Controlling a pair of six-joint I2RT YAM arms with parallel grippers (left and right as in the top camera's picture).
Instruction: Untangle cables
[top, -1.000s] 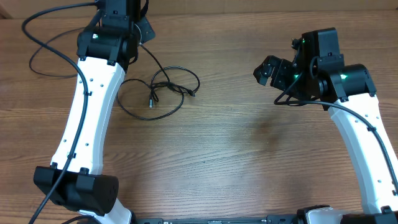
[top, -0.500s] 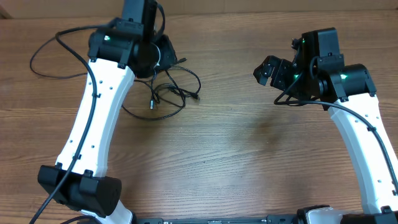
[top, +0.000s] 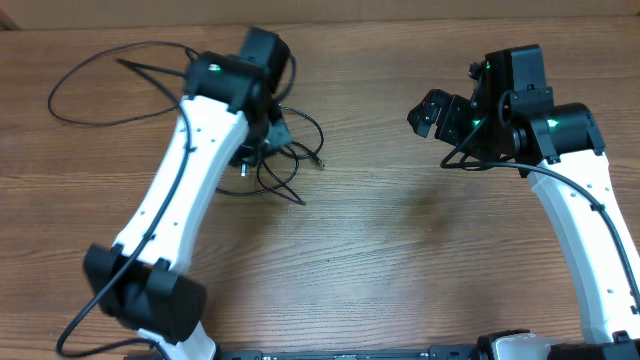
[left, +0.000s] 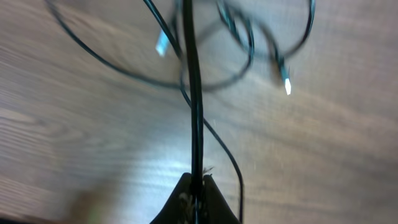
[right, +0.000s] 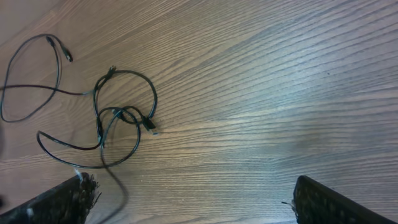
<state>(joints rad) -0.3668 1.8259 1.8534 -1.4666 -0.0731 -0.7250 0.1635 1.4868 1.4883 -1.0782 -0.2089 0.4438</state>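
The cables are thin black cords lying in a loose tangle of loops on the wooden table, left of centre. My left gripper is over the tangle's left side. In the left wrist view the left gripper is shut on one black strand, which runs taut away from the jaws, and two plug ends show among blurred loops. My right gripper hovers open and empty well to the right. In the right wrist view its fingers are wide apart and the cables lie at the far left.
One of the thin black cables loops over the table's back left. The table's back edge runs along the top. Bare wood lies between the arms.
My left arm has swung right and toward the front, shut on a strand, and the tangle has shifted and changed shape with it. The right arm has not moved.
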